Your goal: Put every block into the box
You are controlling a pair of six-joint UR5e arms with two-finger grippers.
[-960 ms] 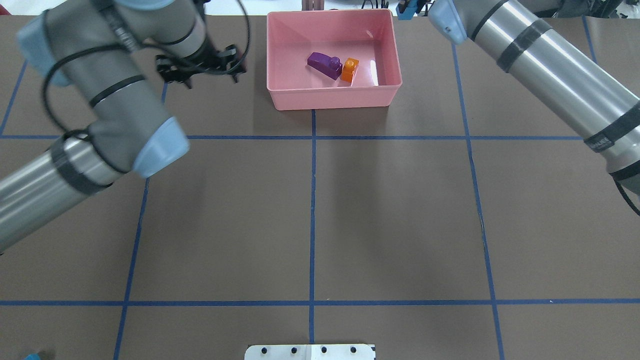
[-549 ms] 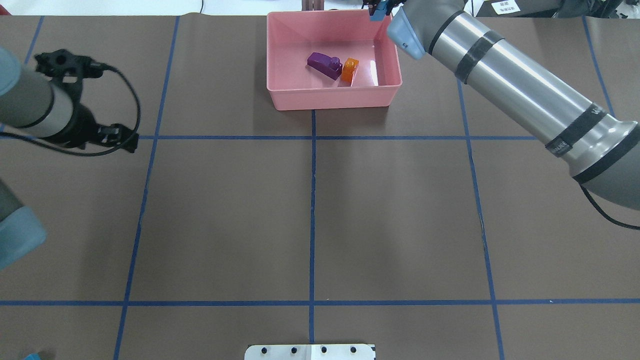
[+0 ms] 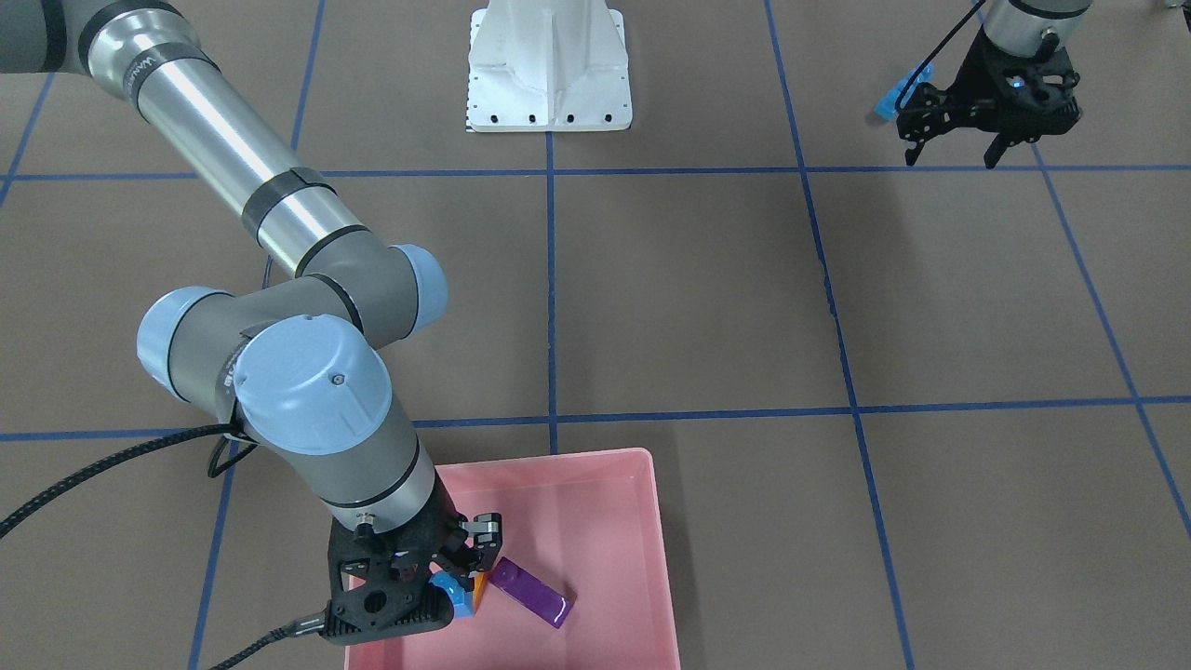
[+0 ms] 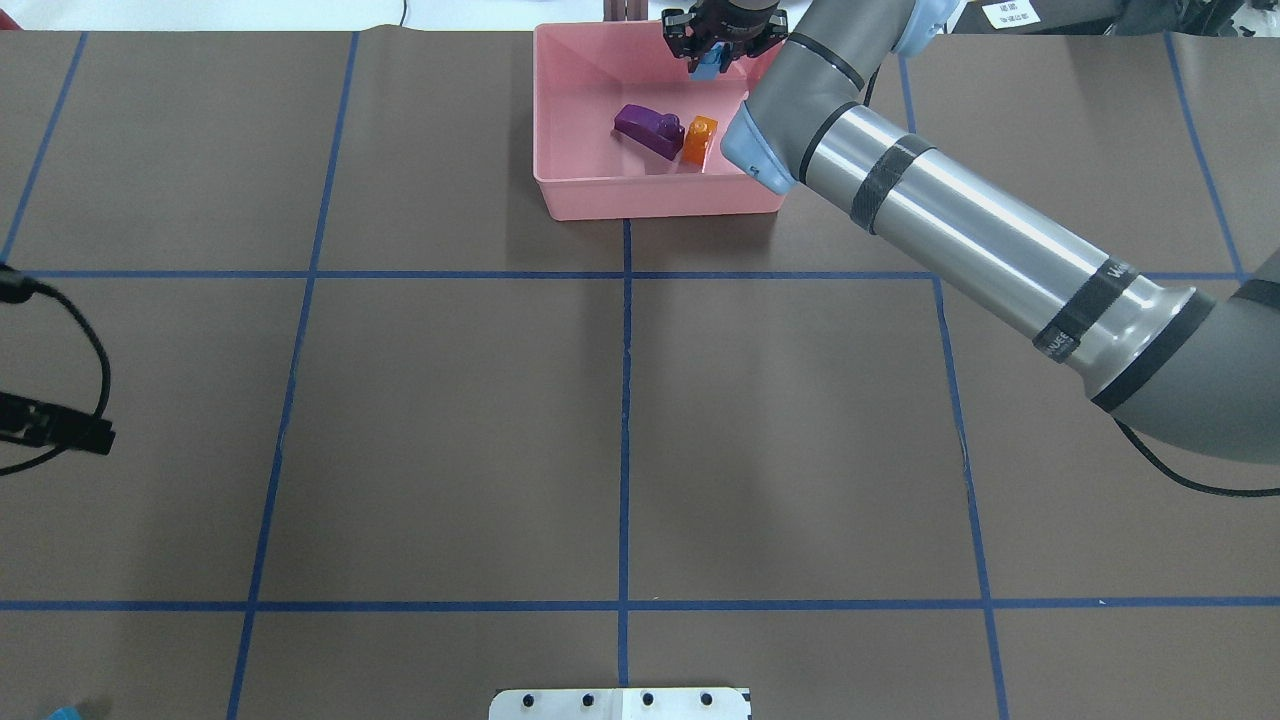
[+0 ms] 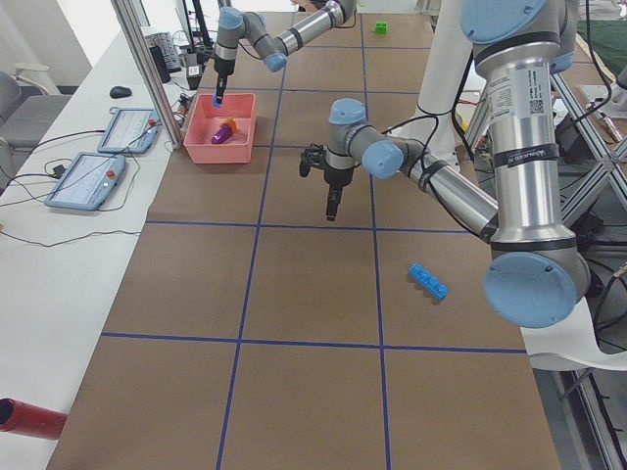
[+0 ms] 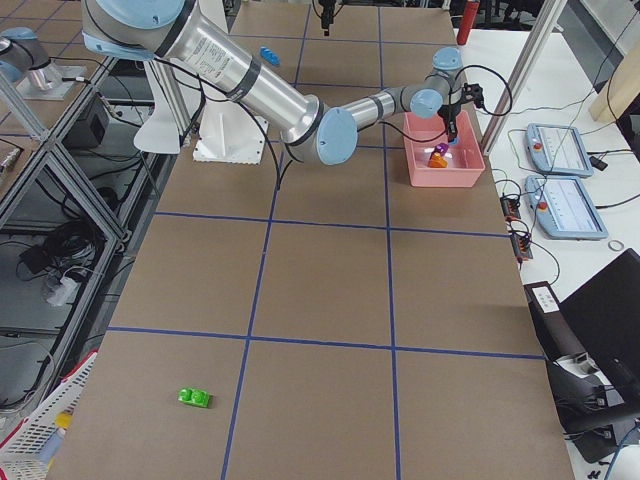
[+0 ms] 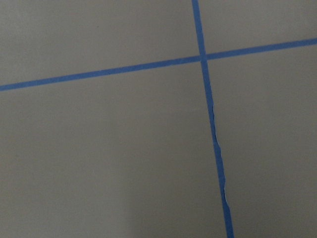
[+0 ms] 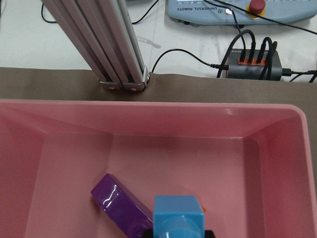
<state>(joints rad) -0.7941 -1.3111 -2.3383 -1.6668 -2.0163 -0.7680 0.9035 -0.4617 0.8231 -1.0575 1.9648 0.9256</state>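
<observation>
The pink box (image 4: 570, 190) stands at the far middle of the table, with a purple block (image 4: 648, 128) and an orange block (image 4: 700, 138) lying inside. My right gripper (image 4: 712, 55) hangs over the box's far side, shut on a small blue block (image 4: 710, 66), which fills the bottom of the right wrist view (image 8: 178, 215). My left gripper (image 3: 958, 149) hovers open and empty near the robot's left side, close to the long blue block (image 5: 428, 281) on the table. A green block (image 6: 195, 398) lies far off at the right end.
The white robot base (image 4: 620, 705) sits at the near edge. An aluminium post (image 8: 109, 44) and cables stand just behind the box. Teach pendants (image 6: 555, 150) lie on a side table. Blue tape lines (image 7: 208, 99) grid the brown table.
My right arm has swung left, carrying the small blue block from beyond the box's corner to above its inside. My left arm has pulled back from beside the box to the near left.
</observation>
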